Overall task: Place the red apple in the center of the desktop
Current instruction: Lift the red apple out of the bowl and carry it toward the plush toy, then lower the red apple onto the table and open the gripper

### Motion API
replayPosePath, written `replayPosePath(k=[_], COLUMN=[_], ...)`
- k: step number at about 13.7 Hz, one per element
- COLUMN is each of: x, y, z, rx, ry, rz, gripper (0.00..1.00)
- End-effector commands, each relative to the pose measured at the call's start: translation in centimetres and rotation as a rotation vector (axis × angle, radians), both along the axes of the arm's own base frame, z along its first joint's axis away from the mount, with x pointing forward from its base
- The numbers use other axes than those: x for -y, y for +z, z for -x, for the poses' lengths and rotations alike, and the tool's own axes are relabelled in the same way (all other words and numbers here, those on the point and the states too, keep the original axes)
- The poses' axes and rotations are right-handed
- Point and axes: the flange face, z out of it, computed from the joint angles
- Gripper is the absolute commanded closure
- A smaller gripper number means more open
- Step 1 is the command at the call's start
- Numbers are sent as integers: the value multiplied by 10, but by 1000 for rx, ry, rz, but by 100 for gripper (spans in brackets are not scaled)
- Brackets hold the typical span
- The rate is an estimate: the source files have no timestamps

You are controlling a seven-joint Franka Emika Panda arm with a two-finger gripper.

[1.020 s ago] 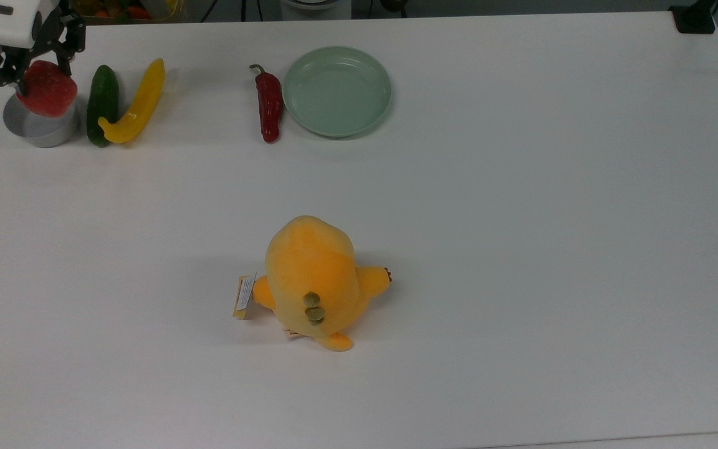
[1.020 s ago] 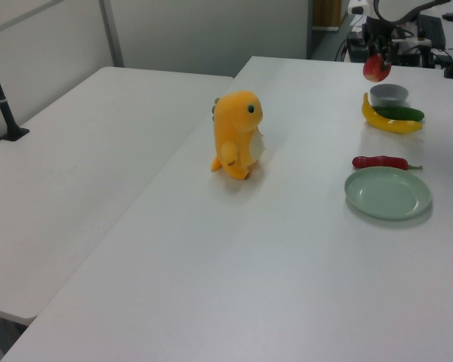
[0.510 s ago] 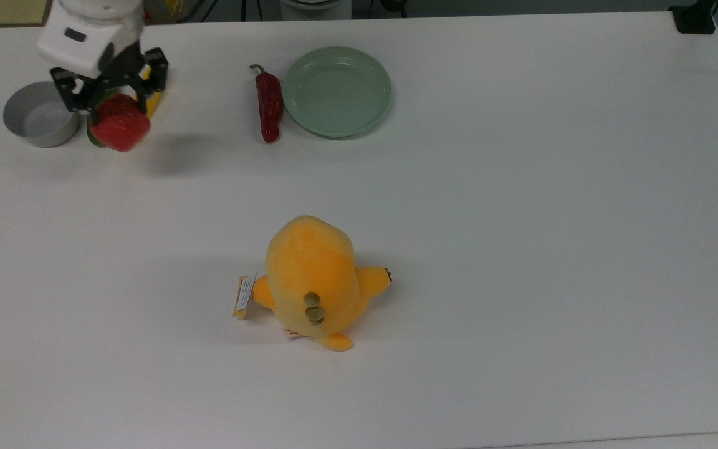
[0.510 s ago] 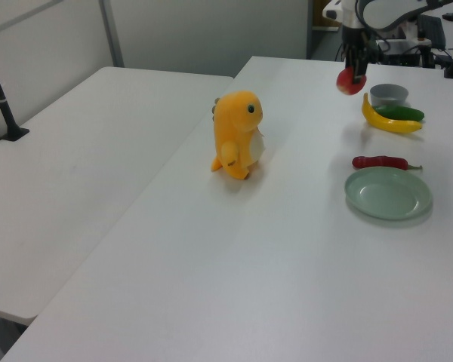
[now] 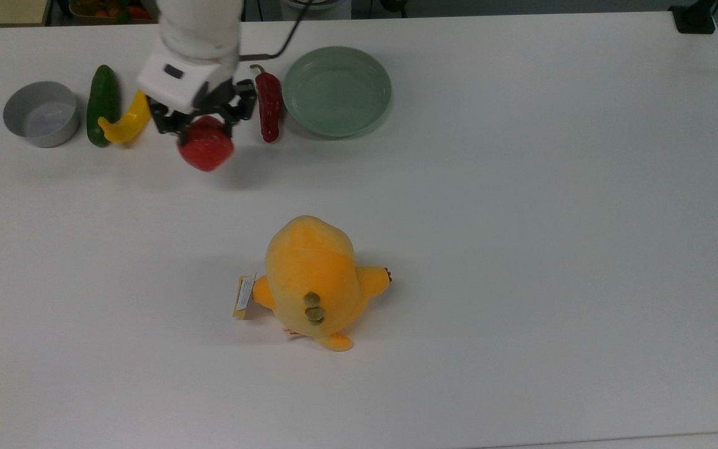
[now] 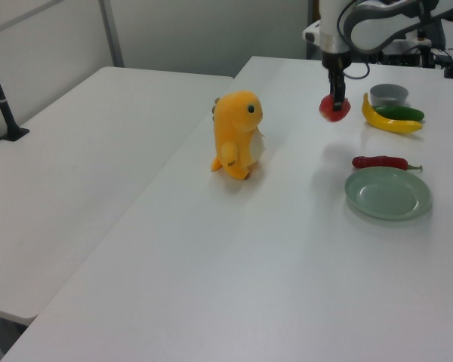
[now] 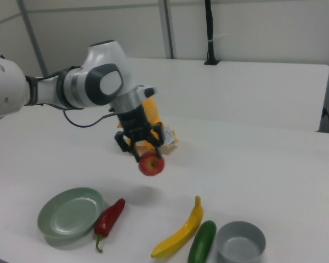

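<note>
The red apple (image 5: pixel 205 144) (image 6: pixel 334 108) (image 7: pixel 152 163) hangs in the air above the white desktop (image 5: pixel 521 218) (image 6: pixel 287 249) (image 7: pixel 252 170), with my gripper (image 5: pixel 202 124) (image 6: pixel 334 99) (image 7: pixel 145 149) shut on it from above. In the top view the apple is between the yellow banana and the red chili pepper, a little nearer the table's middle than they are. Its shadow falls on the desktop below it. The orange plush toy (image 5: pixel 312 280) stands further toward the middle of the desktop.
Along one edge of the desktop lie a grey bowl (image 5: pixel 41 114) (image 7: pixel 240 241), a green cucumber (image 5: pixel 101 104) (image 7: pixel 202 241), a yellow banana (image 5: pixel 127 118) (image 7: pixel 180 230), a dark-red chili pepper (image 5: pixel 270 105) (image 7: pixel 109 217) and a pale green plate (image 5: pixel 336 91) (image 7: pixel 69 212). A second white table (image 6: pixel 83 151) adjoins.
My gripper has carried the apple from above the grey bowl, past the cucumber and banana, to the top view's right and slightly toward the table's middle. Nothing else moved.
</note>
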Motion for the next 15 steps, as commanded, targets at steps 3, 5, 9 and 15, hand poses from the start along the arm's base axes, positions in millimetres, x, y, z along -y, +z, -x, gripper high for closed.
replayPosePath(k=[3,5,9,15], x=[-67,-86,-97,-113], y=[-36,-52,-70,-81], z=[2,1,-2,-7], rx=[-37,-48,-65,-18], ry=[-66,-82,-95,-137], rz=[-28,-30,-31,-49], gripper=[54,54,54,54])
